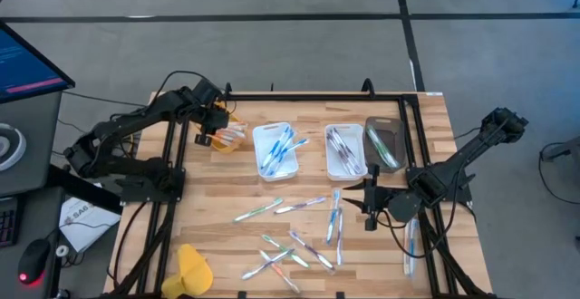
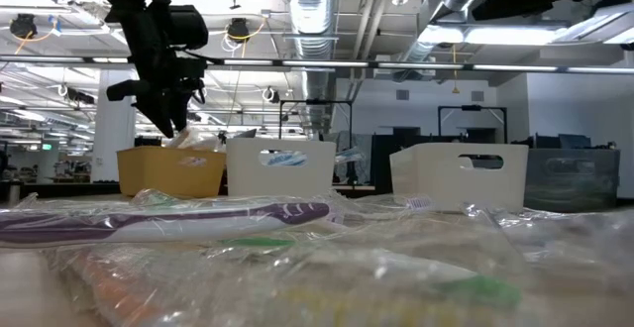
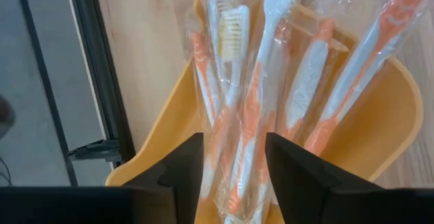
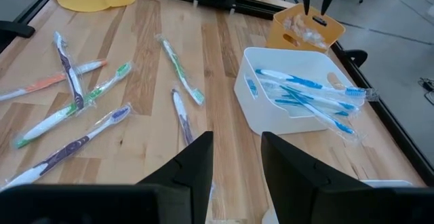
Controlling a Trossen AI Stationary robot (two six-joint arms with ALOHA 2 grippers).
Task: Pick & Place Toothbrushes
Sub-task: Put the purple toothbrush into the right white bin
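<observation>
My left gripper hangs open over the yellow tray at the table's far left. Its fingers stand apart above several wrapped orange toothbrushes that lean up out of the tray. In the low view the left gripper is just above the yellow tray's rim. My right gripper waits open on the right, clear of the table. Several loose wrapped toothbrushes lie flat on the wood in front of it.
A white tray holds blue toothbrushes, and a second white tray holds purple ones. A dark tray holds green ones at the far right. A yellow thing lies at the near left corner. Two more toothbrushes lie under the right arm.
</observation>
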